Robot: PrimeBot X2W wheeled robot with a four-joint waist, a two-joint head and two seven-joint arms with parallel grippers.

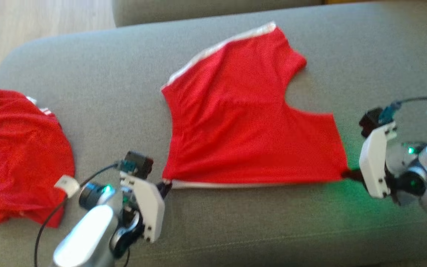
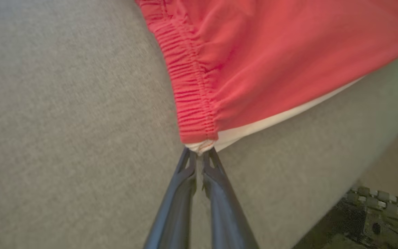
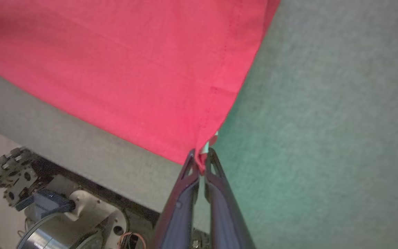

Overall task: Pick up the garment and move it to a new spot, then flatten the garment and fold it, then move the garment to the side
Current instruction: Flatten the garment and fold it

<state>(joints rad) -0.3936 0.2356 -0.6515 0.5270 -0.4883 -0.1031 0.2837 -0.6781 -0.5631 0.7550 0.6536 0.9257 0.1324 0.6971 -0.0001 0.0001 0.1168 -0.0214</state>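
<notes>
Pinching 2 corners, left claw [image 2: 199, 152] and right claw [image 3: 201, 159] stretch the shorts [image 1: 243, 122] between them; right bite seems shallow, may slip if pulled.

Home — grey sofa [image 1: 98, 85], wooden floor [image 1: 32, 18]

Right gripper [image 3: 201, 160] is pinching a corner of the red garment [image 3: 133, 69], which is spreading toward eleven o'clock across the grey cushion [image 3: 323, 138]; the robot's wheeled base [image 3: 64, 221] is showing at eight o'clock.
</notes>
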